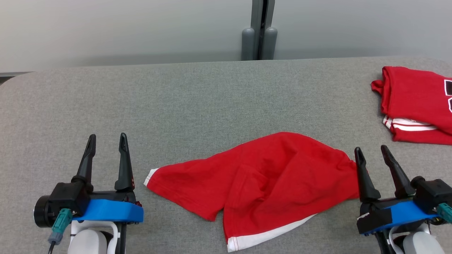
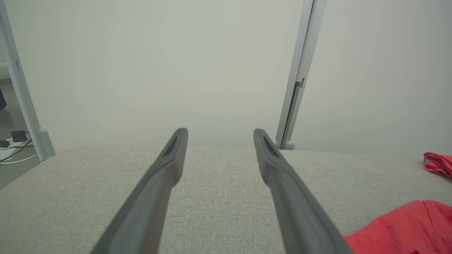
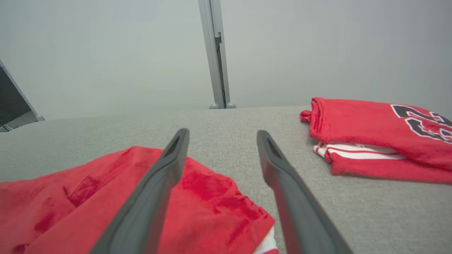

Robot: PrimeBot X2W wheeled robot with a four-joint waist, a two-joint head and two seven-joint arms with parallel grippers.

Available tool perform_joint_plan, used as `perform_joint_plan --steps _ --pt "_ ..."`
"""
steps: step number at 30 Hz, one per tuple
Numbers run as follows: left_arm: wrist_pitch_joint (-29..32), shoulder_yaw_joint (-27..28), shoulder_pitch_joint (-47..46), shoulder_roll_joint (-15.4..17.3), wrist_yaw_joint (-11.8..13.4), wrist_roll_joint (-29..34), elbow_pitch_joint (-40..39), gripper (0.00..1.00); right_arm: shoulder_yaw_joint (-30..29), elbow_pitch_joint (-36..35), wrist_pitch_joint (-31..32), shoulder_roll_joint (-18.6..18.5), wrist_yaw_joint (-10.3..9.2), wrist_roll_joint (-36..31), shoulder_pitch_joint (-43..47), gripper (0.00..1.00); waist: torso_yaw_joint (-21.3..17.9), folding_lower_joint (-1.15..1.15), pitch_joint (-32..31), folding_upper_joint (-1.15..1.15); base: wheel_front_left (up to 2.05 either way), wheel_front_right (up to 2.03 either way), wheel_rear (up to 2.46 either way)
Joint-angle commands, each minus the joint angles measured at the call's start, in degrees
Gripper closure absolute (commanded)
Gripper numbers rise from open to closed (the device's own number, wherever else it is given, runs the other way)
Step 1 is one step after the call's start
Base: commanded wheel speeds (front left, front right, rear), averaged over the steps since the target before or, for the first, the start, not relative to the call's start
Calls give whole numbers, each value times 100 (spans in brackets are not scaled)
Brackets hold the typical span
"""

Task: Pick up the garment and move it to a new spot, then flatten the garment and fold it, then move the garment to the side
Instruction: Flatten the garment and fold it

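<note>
As it lies rumpled, garment (image 1: 261,176): mid-tabletop (image 1: 176,106), at 9 o'clock of right gripper (image 1: 370,150), just beside its left finger.
Right gripper: fingers spread, holding nothing.
Left gripper (image 1: 107,137): spread, garment at 3 o'clock, apart.

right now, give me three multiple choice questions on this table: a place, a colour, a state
1. Where on the table does the folded shirt lie? A. far right B. near left C. dead centre
2. What colour is the hem band of the loose garment? A. black B. white C. yellow
3. How does the right claw stand? A. shut on the garment B. shut on nothing C. open

1 A: it sits at the far right in the head view.
2 B: a white strip edges its near hem.
3 C: its jaws stand well apart.
</note>
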Motion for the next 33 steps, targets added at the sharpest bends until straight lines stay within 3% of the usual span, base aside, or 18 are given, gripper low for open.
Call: perform_joint_plan --steps 1,10,20,26,33 --pt "-16 -6 -8 -5 -39 42 2 0 -21 -131 -56 79 0 -53 -3 0 9 0 -7 0 0 0 0" --pt "-15 -7 -2 -6 -44 52 -20 0 -63 -807 -179 451 0 -386 -219 0 73 0 20 0 0 0 0" --pt "-15 -216 -113 5 -36 77 140 0 -1 -782 -184 541 0 -535 -142 0 128 0 24 0 0 0 0" --pt "-16 -659 -264 139 -37 27 550 0 54 -719 -182 550 0 -560 -164 0 108 0 40 0 0 0 0" --pt "-15 -1074 -534 343 -38 -135 1573 0 116 -625 -182 551 0 -520 -243 0 11 0 141 0 0 0 0"
